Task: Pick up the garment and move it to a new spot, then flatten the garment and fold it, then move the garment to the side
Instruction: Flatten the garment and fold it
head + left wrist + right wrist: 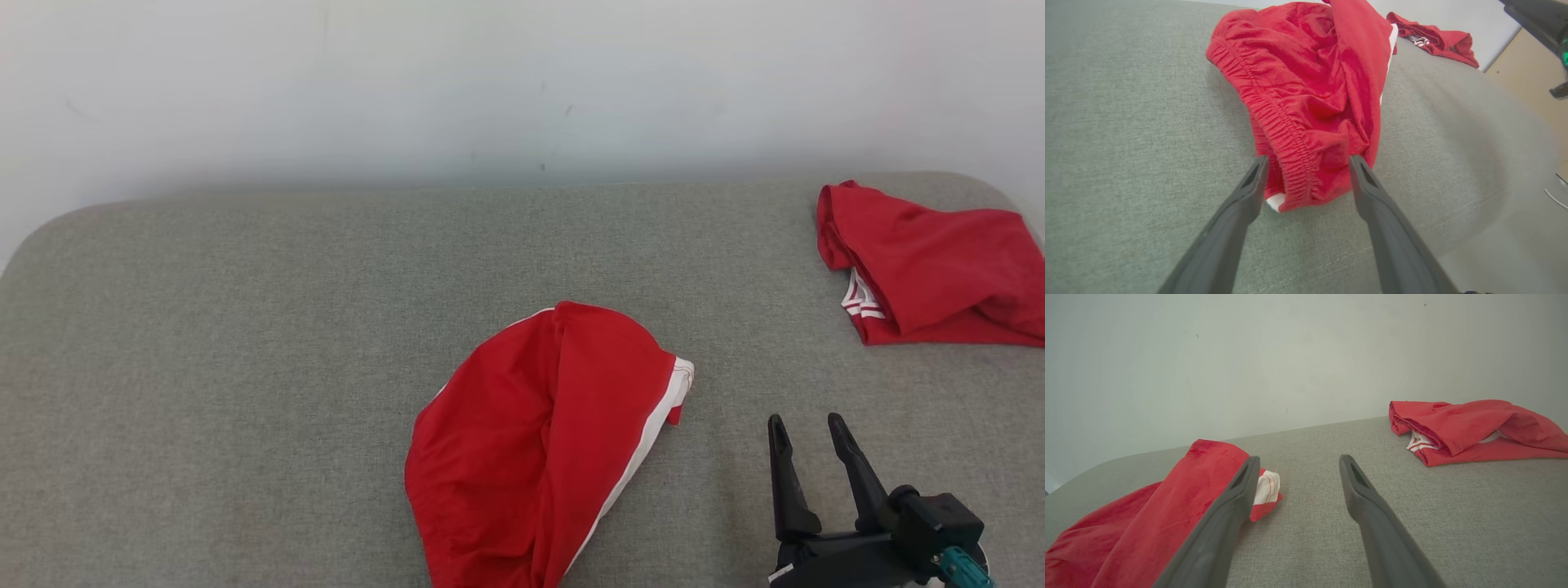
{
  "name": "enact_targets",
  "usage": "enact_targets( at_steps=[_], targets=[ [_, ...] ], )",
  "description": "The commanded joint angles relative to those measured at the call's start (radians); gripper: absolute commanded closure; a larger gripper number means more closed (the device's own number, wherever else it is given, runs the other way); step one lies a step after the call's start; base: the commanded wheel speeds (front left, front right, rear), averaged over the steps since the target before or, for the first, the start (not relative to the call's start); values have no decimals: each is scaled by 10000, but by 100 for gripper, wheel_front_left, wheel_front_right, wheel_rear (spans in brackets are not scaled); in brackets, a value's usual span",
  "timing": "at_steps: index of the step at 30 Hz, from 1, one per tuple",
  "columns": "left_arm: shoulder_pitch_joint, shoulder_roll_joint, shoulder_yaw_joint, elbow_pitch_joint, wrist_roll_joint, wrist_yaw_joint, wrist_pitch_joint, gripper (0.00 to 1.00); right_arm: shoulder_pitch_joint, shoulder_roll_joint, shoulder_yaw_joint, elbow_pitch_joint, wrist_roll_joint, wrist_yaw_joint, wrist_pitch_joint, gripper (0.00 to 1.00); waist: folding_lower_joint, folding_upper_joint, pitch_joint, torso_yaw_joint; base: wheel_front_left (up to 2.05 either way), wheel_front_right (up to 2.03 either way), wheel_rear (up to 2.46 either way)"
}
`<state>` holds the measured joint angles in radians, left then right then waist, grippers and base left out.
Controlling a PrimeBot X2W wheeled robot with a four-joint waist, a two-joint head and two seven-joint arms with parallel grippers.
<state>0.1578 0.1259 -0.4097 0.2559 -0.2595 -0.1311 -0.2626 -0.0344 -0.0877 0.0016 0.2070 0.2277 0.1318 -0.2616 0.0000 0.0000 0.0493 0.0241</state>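
The garment [531, 441] is a pair of red shorts with a white side stripe, lying crumpled on the grey padded surface [245, 327] at centre front. In the left wrist view its elastic waistband end [1290, 163] sits between the two fingertips of my left gripper [1308, 159], which is open and low over the cloth, pinching nothing. My right gripper [807, 420] stands open to the right of the garment, holding nothing. In the right wrist view the shorts' white-hemmed corner [1267, 488] lies just beside the left finger of the right gripper [1299, 459].
A second red garment [931, 261] with white trim lies bunched at the far right back corner, also seen as the red bundle [1470, 428]. A pale wall [490, 82] runs behind the surface. The surface's rounded edge drops to a beige floor [1527, 81] on the right.
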Motion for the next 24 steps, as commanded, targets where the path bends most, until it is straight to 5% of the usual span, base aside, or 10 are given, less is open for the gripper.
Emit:
enact_targets(
  at_steps=[1,6,8,24],
  targets=[
    [-133,37,-50,215,-179,21,-30,0,87,51,26,-51,-112,-28,-43,0,0,0,21,-59,0,0,0],
    [-439,-15,-325,694,-401,20,-30,6,51,113,84,-113,-233,-28,-43,0,0,0,3,-130,0,0,0],
    [-685,-8,-462,855,-545,20,-30,100,36,125,94,-126,-258,-28,-44,0,0,0,-13,-148,0,0,0],
    [-2080,980,2055,430,-743,18,-30,100,-201,134,287,21,-323,-28,-44,0,0,0,140,-172,0,0,0]
  ],
)
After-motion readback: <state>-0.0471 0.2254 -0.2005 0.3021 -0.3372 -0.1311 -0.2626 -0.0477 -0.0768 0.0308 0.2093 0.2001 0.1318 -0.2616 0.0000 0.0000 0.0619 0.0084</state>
